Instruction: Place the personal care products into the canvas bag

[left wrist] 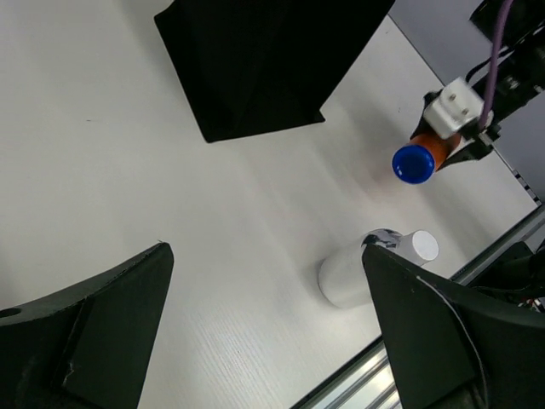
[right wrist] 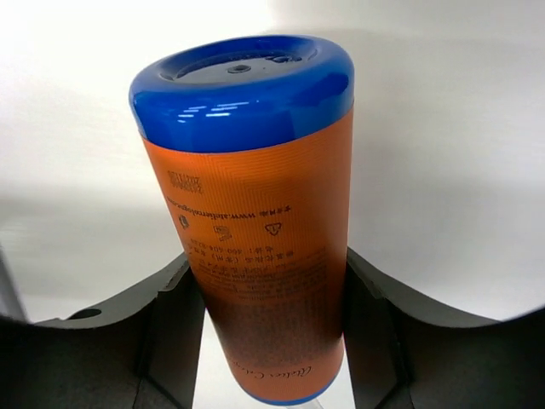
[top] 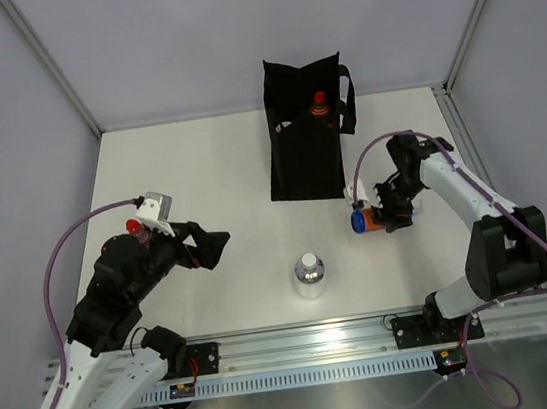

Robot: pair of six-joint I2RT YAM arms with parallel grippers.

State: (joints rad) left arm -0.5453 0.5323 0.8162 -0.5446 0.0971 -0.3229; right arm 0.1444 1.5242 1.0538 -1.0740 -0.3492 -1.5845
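The black canvas bag (top: 303, 140) stands upright at the back middle, and a red-capped bottle (top: 319, 106) shows in its open top. My right gripper (top: 381, 213) is shut on the orange blue-capped tube (top: 363, 219), just right of the bag's base; in the right wrist view both fingers (right wrist: 162, 332) press the tube (right wrist: 255, 221). The clear white-capped bottle (top: 309, 273) stands alone near the front middle. My left gripper (top: 214, 248) is open and empty, above the table to the left of that bottle (left wrist: 366, 268). The left wrist view also shows the bag (left wrist: 255, 60) and the tube (left wrist: 421, 158).
A small red thing (top: 133, 226) peeks out beside the left arm's wrist; I cannot tell what it is. The aluminium rail (top: 312, 341) runs along the near edge. Grey walls close in the back and sides of the white table (top: 199, 174).
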